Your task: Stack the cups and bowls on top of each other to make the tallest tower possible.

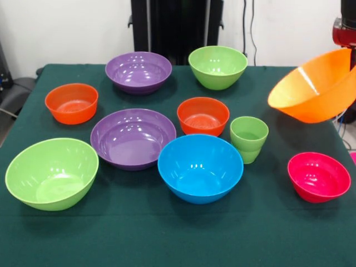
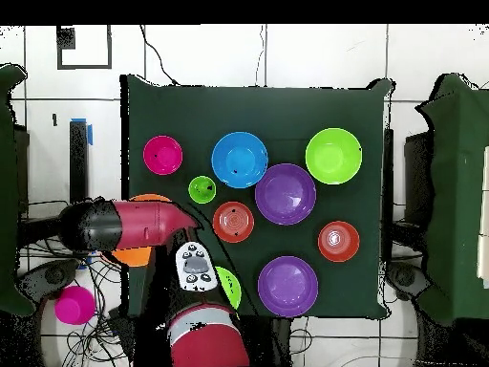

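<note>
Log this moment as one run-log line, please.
phase: lift | orange-yellow bowl: tilted, raised off table at arm's side | gripper: hidden | cup: upright beside blue bowl | stack: none yet

Eight bowls upright & apart on table; orange-yellow bowl (image 1: 312,88) tilted, raised at edge; green cup (image 1: 248,138) upright beside blue bowl (image 1: 200,167).

The green-clothed bench (image 1: 167,239) carries two purple bowls (image 1: 133,138), two light-green bowls (image 1: 52,173), two orange-red bowls (image 1: 71,103), a blue bowl (image 1: 200,167), a pink-red bowl (image 1: 319,176) near one edge, and a green cup (image 1: 249,138).
</note>
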